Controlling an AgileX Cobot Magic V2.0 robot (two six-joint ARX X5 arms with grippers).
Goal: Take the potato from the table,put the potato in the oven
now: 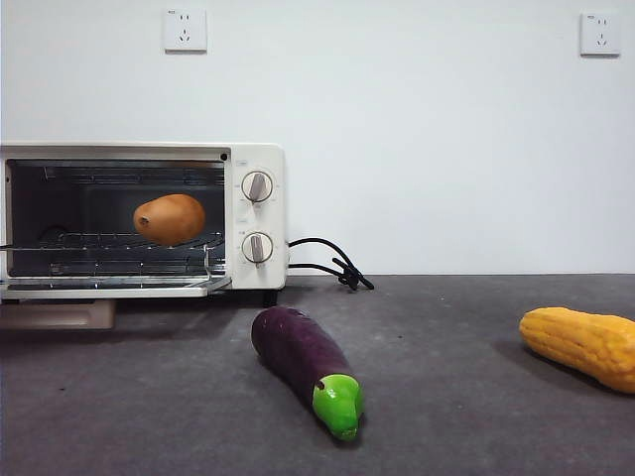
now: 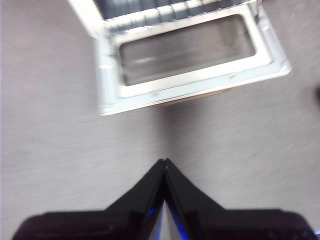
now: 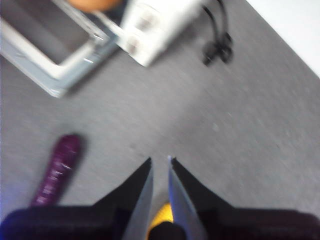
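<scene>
Front view — grey table (image 1: 476,416), white wall (image 1: 417,129) with two sockets (image 1: 186,30).

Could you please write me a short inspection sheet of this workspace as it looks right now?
Surface: dark grey table, no spills seen.
Job's things: potato lies on the wire rack inside the oven; oven door folded down open.
Clutter: eggplant in front of the oven; corn cob at the right side.
Grippers: left gripper shut, empty, above bare table near the door; right gripper slightly open, empty, over the table.
Cables: black cord bundled beside the oven.
Surroundings: white wall, two sockets.
</scene>
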